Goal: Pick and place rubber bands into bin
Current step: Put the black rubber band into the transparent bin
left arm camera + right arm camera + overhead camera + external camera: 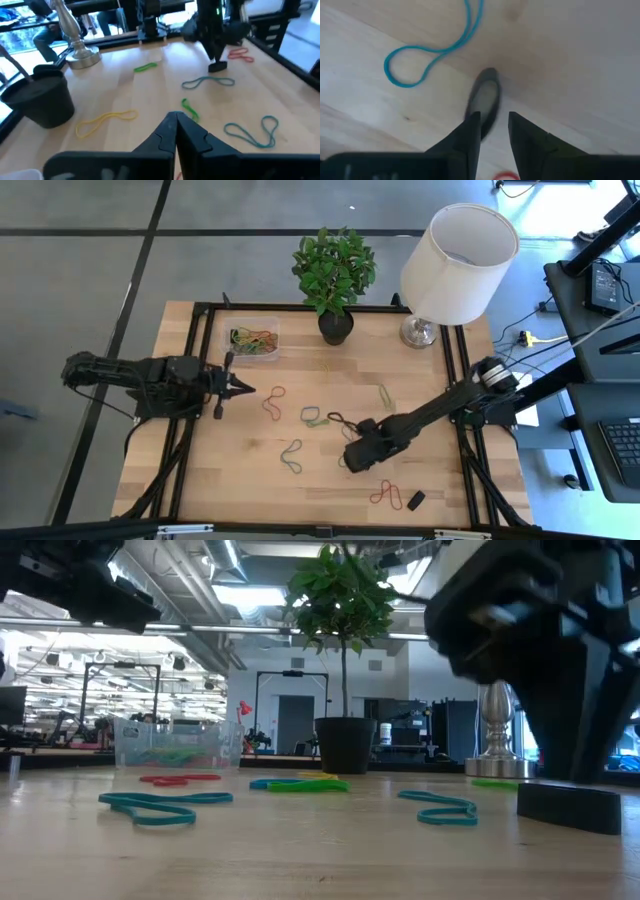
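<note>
Several rubber bands (273, 402) lie scattered on the wooden table (250, 470): red one near table centre-left, a green-and-blue pair (315, 416) mid-table, teal one (291, 455) toward the front, green one (385, 394) nearer the lamp, red one (386, 495) at the front right, beside a small black block (416, 500). Faint yellow band (105, 121) lies near the plant pot. More bands sit piled inside the bin (253, 338), which stands at the back left of the table, beside the black plant pot (336, 326). Lamp (455, 265) stands at the back right.

Right gripper (492, 122) is down low over the table at front centre-right, pointing at the wood. Its fingers (470, 135) stand slightly apart with a gap showing between them. A dark grey-black band (485, 100) lies on the table at the fingertips, partly behind one finger; cannot tell if it touches. Nothing pinched between them. Teal band (432, 47) lies a little beyond it.

Left gripper (176, 120) hangs at the left side of the table, just in front of the bin, tips pressed together, holding nothing. In its wrist view a short green band (190, 109) lies just past its tips, on the table.
</note>
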Available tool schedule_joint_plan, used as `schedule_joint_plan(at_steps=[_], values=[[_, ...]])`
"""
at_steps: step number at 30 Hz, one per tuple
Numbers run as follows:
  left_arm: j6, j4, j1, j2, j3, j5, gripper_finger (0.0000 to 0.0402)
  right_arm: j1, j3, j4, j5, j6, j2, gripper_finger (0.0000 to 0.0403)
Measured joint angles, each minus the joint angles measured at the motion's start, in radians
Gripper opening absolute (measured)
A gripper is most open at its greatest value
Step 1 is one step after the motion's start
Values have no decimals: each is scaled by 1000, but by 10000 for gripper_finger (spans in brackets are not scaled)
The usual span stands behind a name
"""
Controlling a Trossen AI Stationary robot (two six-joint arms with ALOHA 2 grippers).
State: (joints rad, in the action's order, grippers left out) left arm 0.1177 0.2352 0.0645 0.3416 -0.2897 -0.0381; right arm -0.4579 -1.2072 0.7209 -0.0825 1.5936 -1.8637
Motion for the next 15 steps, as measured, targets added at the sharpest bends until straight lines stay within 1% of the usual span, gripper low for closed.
schedule_joint_plan(at_steps=[3,6,8,10,12,15], values=[[-25,-7,-23,-5,0,51,1,-5,0,-29,0,0,-36,103],[-53,-7,-28,-3,0,73,1,-5,-1,-40,-2,0,-66,88],[-71,-7,-28,1,0,69,3,-4,-2,-50,-2,-1,-73,60],[-90,-16,-28,1,0,64,5,-1,0,-53,11,-2,-68,21],[-93,-34,-28,1,0,64,8,4,-16,-75,74,-7,-58,11],[-95,-55,-27,1,0,57,16,32,-54,-41,220,-71,3,10]])
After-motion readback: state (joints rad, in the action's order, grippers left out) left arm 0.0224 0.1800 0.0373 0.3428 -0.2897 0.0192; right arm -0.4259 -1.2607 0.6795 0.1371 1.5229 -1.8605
